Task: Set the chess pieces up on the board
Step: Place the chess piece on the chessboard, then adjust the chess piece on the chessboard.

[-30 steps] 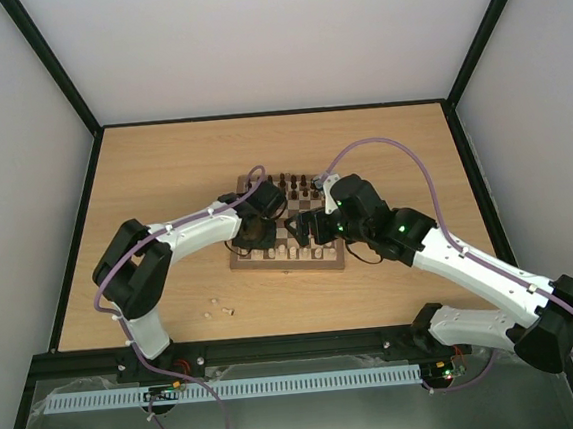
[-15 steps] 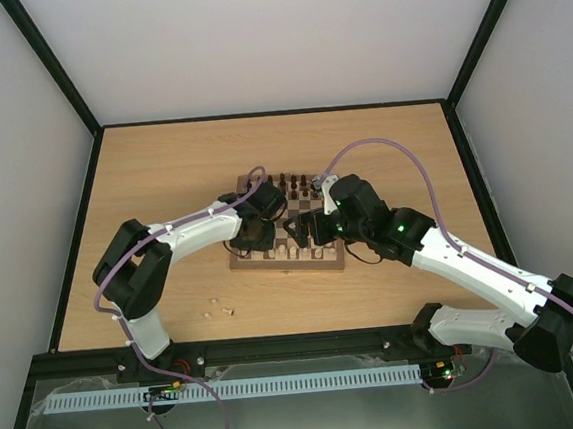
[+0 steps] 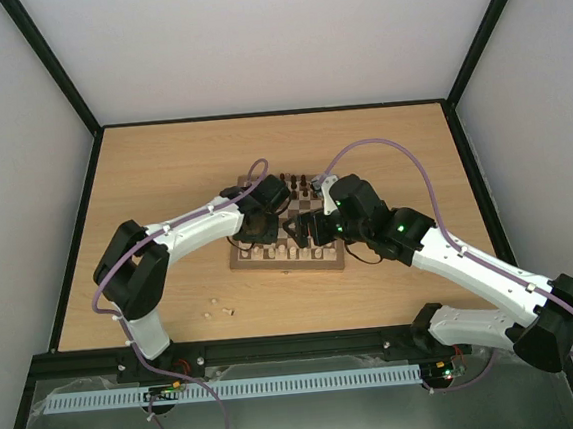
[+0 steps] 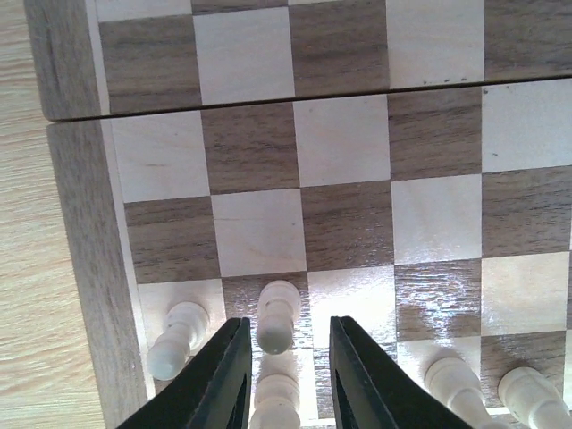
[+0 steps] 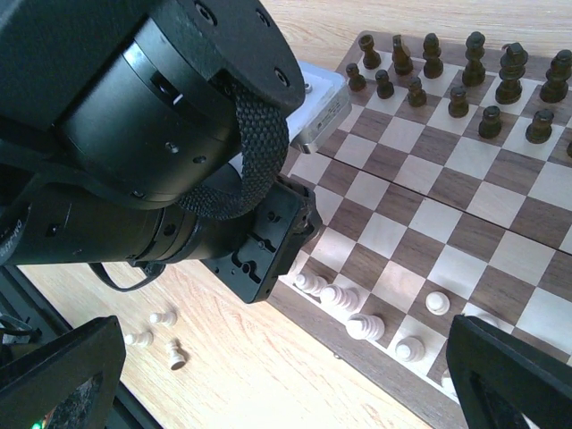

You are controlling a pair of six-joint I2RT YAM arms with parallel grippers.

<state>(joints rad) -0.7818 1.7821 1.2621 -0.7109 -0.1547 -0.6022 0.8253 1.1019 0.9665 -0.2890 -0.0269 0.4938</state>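
Fingers (image 4: pixel 223 380) of your left gripper (image 4: pixel 288 335) are partly open over the near left corner of the board (image 4: pixel 344 143). One pale piece stands in the gap between them, with space showing on its right side, so nothing is gripped. A second pale piece (image 4: pixel 275 315) stands just beyond the fingertips, on the next square up.

Your right gripper (image 5: pixel 286 375) is spread wide, its fingers at the two bottom corners of the right wrist view, and it holds nothing.

The wooden table (image 3: pixel 163 175) carries the board at its middle, and both arms reach in over it from the near edge. In the right wrist view, the left arm (image 5: pixel 152 134) fills the upper left and hides the board's left side.

Dark pieces (image 5: pixel 465 80) stand upright in two rows along the far edge of the board. The middle rows are bare.

Pale pieces (image 5: pixel 362 326) stand along the near edge, some in the last row and some one row in. From the left wrist you see one more to the left of the fingers (image 4: pixel 177 335) and two to the right (image 4: pixel 456 380).

Three more pale pieces (image 5: pixel 165 317) lie loose on the table, well apart from the board, off its near left corner.
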